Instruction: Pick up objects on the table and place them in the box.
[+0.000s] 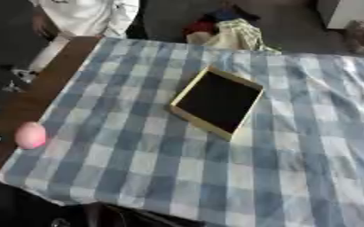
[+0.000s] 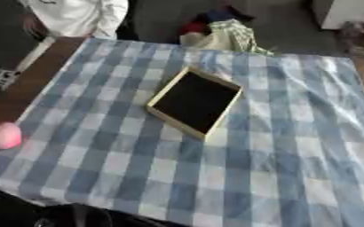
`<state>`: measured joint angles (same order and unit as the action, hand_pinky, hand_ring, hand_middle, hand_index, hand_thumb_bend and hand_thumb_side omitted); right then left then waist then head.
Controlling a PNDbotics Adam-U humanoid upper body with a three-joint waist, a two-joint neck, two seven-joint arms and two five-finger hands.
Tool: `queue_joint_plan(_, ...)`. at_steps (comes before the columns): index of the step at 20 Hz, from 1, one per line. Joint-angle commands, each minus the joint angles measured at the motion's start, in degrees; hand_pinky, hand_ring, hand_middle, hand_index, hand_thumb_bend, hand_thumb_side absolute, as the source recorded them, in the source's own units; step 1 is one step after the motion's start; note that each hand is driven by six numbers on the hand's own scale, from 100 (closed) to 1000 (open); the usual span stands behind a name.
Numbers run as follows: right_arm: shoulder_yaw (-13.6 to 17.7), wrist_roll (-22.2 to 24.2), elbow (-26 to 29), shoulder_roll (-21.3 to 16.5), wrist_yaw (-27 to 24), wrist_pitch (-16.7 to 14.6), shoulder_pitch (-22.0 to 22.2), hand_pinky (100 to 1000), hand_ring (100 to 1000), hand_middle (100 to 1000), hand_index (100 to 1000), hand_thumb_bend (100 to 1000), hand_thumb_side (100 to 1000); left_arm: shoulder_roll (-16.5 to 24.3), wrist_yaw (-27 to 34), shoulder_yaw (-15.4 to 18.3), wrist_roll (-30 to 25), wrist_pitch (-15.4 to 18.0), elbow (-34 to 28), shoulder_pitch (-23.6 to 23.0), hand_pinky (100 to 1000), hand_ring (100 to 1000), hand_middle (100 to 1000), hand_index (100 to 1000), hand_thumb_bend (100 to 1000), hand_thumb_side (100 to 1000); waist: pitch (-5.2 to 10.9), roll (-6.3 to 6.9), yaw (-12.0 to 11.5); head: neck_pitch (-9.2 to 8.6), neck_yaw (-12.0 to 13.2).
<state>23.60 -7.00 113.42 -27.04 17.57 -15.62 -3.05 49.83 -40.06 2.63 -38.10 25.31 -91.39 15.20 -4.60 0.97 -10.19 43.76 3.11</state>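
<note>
pink object waits at the table's left edge, box open mid-table

nearest the robot, the bottom of both views shows only a dark shape below the table's front edge; neither hand can be made out anywhere, so whether they are wide, narrow or holding something cannot be told.

just beyond, the blue-and-white checked cloth (image 1: 216,177) covers most of the table, lying slightly rumpled on the right. at its left border sits a small pink rounded object (image 1: 30,135), touching or just off the cloth's edge, next to the bare brown table strip (image 1: 29,97). it looks smooth and egg-like, with no handle, so it would likely need fingers curled around it. it is well apart from the box, likely left-hand work.

further in, the box (image 1: 187,90) lies flat near the centre, turned at an angle, its pale yellow rim framing a dark, apparently empty inside. open side up, it is ready to receive things from above.

past the far edge lies a heap of coloured cloth (image 1: 224,29) on the floor.
</note>
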Motion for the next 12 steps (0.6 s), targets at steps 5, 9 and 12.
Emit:
queue_joint_plan(5,0.3,0.2,1.2,-1.8,0.1,0.0,-0.5,784,594,682,731,100,899,1.8,-1.2,0.5,-0.5,0.9,2.8,-0.3,750,841,813,934,500,211,0.34,-0.01,0.0,0.36,0.3)
queue_joint_plan(9,0.3,0.2,1.2,-1.7,0.1,0.0,-0.4,784,594,682,731,100,899,1.5,-2.6,0.8,-0.3,0.2,5.1,-0.9,743,840,818,912,527,213,0.30,0.03,0.0,0.36,0.4)
queue_joint_plan(12,0.3,0.3,1.2,-1.7,0.1,0.0,-0.4,783,594,682,731,100,899,0.9,-3.3,1.0,0.5,-0.1,7.2,-1.2,729,830,817,915,480,225,0.29,0.01,0.1,0.36,0.6)
